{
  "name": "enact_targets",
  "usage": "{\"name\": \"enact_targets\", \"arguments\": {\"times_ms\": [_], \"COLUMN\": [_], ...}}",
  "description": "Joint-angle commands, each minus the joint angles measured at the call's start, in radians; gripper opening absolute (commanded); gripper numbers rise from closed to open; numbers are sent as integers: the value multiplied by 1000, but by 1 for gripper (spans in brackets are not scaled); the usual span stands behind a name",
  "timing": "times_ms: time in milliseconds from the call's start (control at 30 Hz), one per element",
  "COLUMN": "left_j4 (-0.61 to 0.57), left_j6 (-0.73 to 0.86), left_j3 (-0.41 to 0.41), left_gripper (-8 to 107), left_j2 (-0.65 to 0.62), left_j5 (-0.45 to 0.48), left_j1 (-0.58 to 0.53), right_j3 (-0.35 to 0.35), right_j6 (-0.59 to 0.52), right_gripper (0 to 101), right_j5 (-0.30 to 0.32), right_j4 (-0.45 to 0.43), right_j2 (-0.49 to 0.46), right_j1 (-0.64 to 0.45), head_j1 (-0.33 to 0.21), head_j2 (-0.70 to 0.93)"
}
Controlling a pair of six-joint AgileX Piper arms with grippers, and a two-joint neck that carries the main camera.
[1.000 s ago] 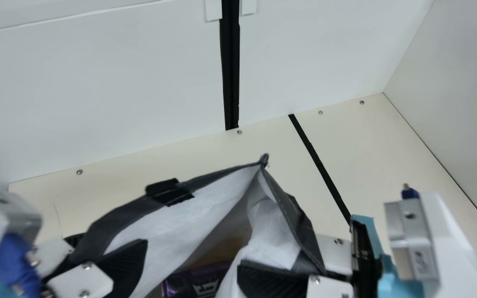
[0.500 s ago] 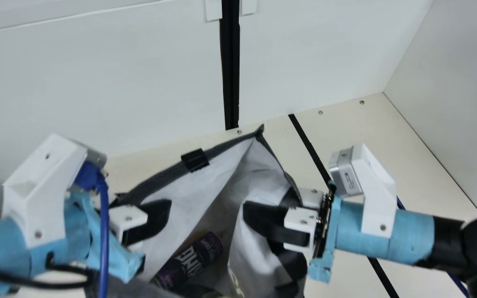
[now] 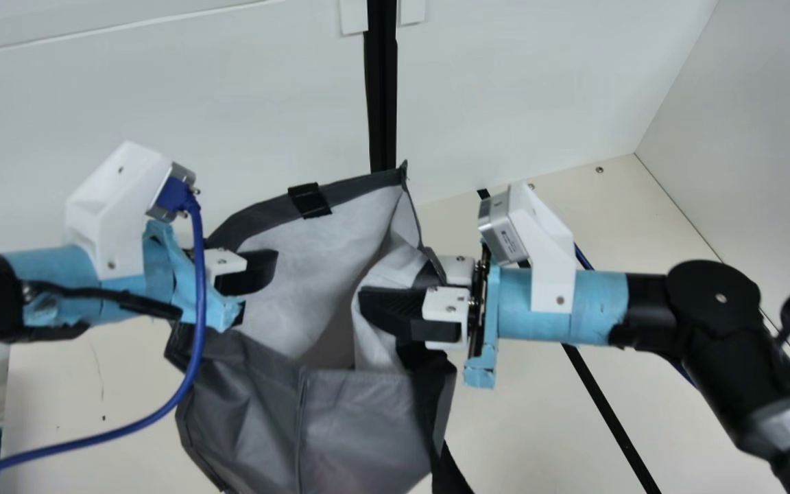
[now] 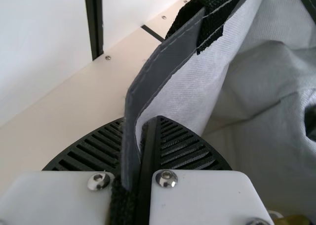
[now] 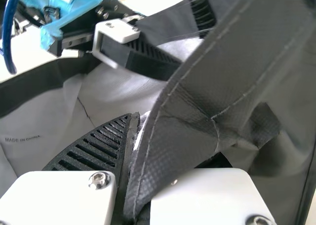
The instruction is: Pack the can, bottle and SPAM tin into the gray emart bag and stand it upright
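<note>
I've got the soft gray fabric bag (image 3: 361, 418) between my black ribbed left gripper (image 4: 141, 121) and right gripper (image 5: 140, 136), both clamped on opposite sides.

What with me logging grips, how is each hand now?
Left hand: closed on the gray bag at its rim.
Right hand: closed on the bag's opposite edge.

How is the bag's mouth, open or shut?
Open: the gray bag has its rim held apart by the left gripper and right gripper, with pale lining showing inside.

Left end effector (image 3: 265, 267), right one (image 3: 373, 296) (both closed)
</note>
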Motion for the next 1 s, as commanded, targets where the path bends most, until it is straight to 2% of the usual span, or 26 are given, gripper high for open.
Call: {"name": "enact_targets", "arguments": {"times_ms": [0, 133, 333, 533, 733, 833, 967], "left_j4": [6, 23, 52, 83, 121, 141, 152], "left_j6": [-3, -15, -41, -71, -108, -128, -140], "left_j3": [-51, -108, -166, -191, -203, -207, -207], "left_gripper": [-8, -8, -8, -8, -8, -8, -8], "left_j2": [41, 89, 136, 159, 166, 167, 166], "left_j5": [2, 3, -1, -14, -30, -40, -47], "left_j1": [6, 16, 25, 26, 12, 1, -5], "right_j3": [-23, -65, -128, -188, -222, -227, -227], "right_j6": [-35, -82, -124, -118, -100, -91, -92], "right_gripper": [0, 0, 0, 0, 0, 0, 0], "right_j5": [5, 5, -69, -108, -103, -84, -90], "right_j4": [-28, -56, -75, -87, -97, -96, -105], "right_j2": [54, 119, 206, 271, 298, 298, 299], "right_j1": [3, -1, 54, 85, 92, 88, 89], "head_j1": [-23, -23, -23, -23, -23, -23, -23], "head_j2": [-2, -2, -2, -2, -2, -2, -2]}}
